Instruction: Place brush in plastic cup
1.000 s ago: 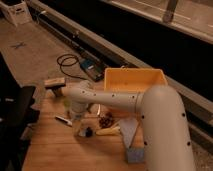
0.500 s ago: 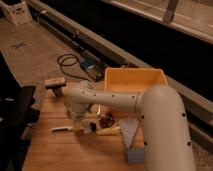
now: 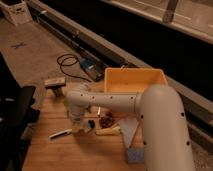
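The brush point(image 3: 61, 133) lies low over the wooden table point(image 3: 75, 155), its thin pale handle pointing left and its dark head end by my gripper point(image 3: 82, 126). The gripper hangs from the white arm's wrist point(image 3: 80, 102) at the table's left middle, right at the head end of the brush. A pale, translucent tapered shape point(image 3: 128, 127) beside the arm to the right may be the plastic cup lying on its side; I cannot tell for sure.
A big yellow tub point(image 3: 135, 80) stands at the back right. A tan-topped block on a dark base point(image 3: 55, 84) sits at the back left. A dark reddish object point(image 3: 106, 120), a yellow object point(image 3: 108, 131) and a blue-grey sponge point(image 3: 134, 154) lie near the arm. A black chair point(image 3: 15, 115) is on the left.
The gripper has barely moved; the pale handle now sits nearer the front edge than a second ago.
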Controlling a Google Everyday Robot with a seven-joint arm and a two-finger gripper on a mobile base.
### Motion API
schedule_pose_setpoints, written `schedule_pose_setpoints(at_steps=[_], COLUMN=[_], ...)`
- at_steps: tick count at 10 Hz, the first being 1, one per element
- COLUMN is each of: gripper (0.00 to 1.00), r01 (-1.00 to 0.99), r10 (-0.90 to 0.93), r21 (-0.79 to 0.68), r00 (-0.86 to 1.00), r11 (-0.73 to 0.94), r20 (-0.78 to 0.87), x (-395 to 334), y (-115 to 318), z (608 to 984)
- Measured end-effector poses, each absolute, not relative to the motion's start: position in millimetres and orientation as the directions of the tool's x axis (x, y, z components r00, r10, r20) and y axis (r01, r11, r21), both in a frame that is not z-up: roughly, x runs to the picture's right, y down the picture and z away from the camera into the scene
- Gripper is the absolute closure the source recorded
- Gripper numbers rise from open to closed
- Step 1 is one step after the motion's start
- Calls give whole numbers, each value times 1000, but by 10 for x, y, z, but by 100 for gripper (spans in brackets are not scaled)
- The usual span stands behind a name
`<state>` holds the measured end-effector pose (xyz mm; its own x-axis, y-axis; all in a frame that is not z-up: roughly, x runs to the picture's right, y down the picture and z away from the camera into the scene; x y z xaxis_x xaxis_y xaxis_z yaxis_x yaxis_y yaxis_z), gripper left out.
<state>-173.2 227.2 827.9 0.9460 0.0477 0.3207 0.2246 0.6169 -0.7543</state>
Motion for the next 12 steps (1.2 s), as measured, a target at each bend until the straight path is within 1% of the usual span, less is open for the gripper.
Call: schedule_pose_setpoints(at_steps=[2,4,5,7,8,9,10,12], gripper=[100,100,100,100,100,100,100,100], r01=[230,260,276,331,360,433,513,659], r10=[36,-6,-24,-89,-120,-187,-253,-367], r21=[-748,-695,-669,-584,-547,-476,-404,-245], r00=[946,938,933,911,897,857,801,645], r11=[623,671,691,741,756,766,757,711], r20=[321,345,360,402,425,479,543,670], x=[-1724,-1742,-1758,-1802,-1838,-1929,-2053,-2302], y=[2252,2007,1859,1369,1189,923,764,622], z=[8274,8180,8107,7835,7742,7654,7602,7515])
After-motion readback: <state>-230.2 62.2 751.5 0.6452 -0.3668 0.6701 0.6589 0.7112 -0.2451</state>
